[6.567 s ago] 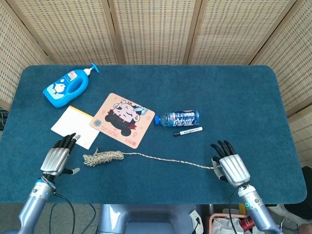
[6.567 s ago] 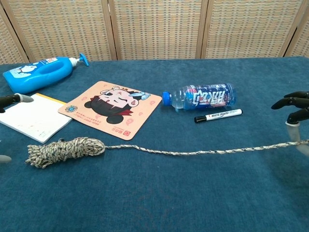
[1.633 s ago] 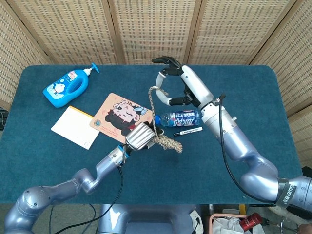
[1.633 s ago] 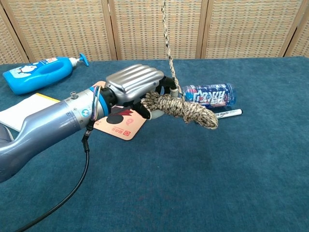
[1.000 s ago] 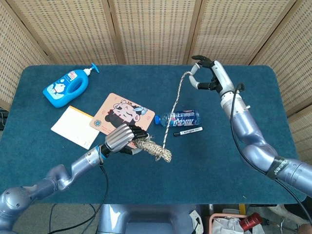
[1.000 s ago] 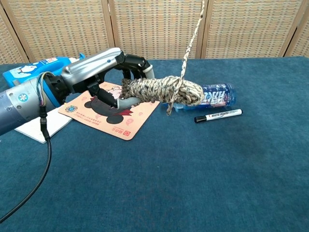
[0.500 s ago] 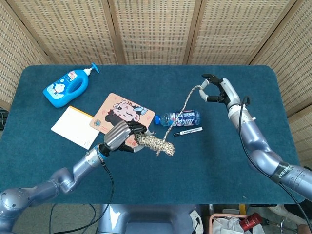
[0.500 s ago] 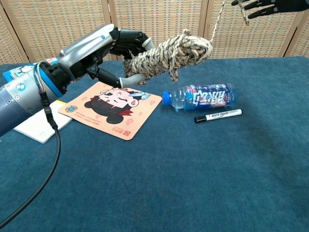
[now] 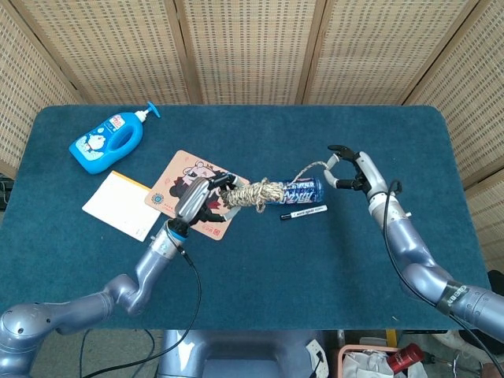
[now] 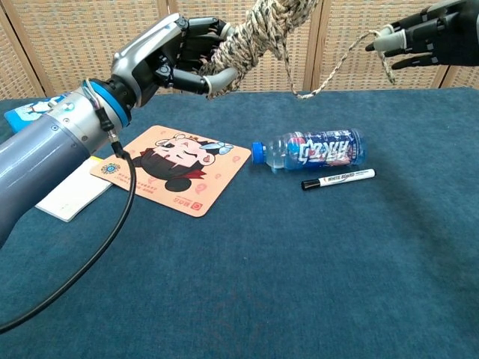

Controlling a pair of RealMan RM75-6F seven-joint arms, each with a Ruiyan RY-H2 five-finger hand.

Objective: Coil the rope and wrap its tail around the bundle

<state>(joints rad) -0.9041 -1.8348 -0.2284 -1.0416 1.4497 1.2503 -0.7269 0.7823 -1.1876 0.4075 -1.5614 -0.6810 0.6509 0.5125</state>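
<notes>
My left hand [image 9: 198, 198] [image 10: 174, 51] holds the coiled rope bundle [image 9: 253, 194] [image 10: 263, 28] lifted high above the table, over the cartoon mat. The speckled rope tail [image 9: 309, 168] [image 10: 335, 67] runs slack from the bundle to my right hand [image 9: 352, 170] [image 10: 426, 34], which pinches its end between thumb and finger. In the chest view the top of the bundle is cut off by the frame edge.
On the blue table [image 9: 236, 291] lie a cartoon mouse mat [image 10: 174, 166], a water bottle [image 10: 313, 148], a white marker [image 10: 338, 178], a blue pump bottle [image 9: 107, 140] and a notepad [image 9: 120, 205].
My left hand has lifted the bundle higher and turned it. My right hand has moved too, and the tail between them now hangs slack.
</notes>
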